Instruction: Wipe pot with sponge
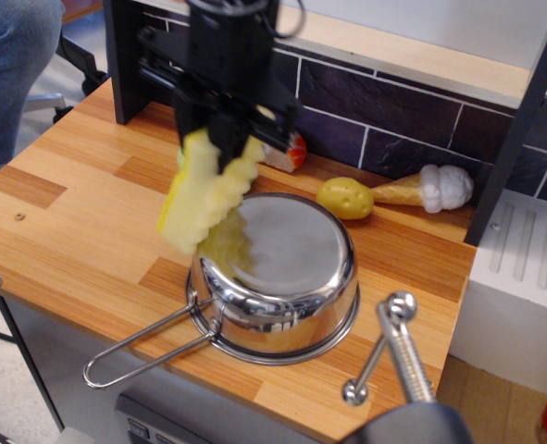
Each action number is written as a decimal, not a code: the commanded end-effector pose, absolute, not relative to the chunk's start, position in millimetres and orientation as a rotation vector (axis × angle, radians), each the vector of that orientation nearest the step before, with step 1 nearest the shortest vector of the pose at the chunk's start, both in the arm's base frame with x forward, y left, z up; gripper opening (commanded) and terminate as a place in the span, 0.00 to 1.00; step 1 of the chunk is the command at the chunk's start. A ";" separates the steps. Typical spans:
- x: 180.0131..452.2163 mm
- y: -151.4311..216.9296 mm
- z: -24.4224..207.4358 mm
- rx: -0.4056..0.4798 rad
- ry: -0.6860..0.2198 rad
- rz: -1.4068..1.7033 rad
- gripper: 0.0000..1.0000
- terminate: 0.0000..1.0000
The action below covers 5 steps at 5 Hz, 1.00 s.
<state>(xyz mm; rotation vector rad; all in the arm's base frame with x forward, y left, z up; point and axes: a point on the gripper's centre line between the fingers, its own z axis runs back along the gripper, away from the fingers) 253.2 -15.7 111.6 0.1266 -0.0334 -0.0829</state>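
Pot (pixel 278 277) upside down, sponge (pixel 205 192) over its rim, potato (pixel 344 197) behind

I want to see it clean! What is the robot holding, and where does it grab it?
The gripper holds the yellow sponge, pinched at its top end, hanging at the upside-down pot's left edge.

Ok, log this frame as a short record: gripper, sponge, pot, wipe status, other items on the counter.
gripper: shut on the sponge, above the pot's left edge
sponge: pale yellow, tilted, lower end at the pot's left rim; contact unclear from blur
pot: steel, upside down on the wooden counter, wire handle toward front left
wipe status: sponge at the pot, stroke not confirmable
other items: potato toy, ice cream cone toy
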 end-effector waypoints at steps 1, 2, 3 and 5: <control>260.6 -41.0 102.9 0.147 -0.049 -0.073 0.00 0.00; 266.2 -53.0 106.5 0.147 -0.056 -0.051 0.00 0.00; 272.2 -70.9 100.3 0.177 -0.036 -0.050 0.00 0.00; 283.5 -99.8 93.5 0.193 -0.022 -0.039 0.00 0.00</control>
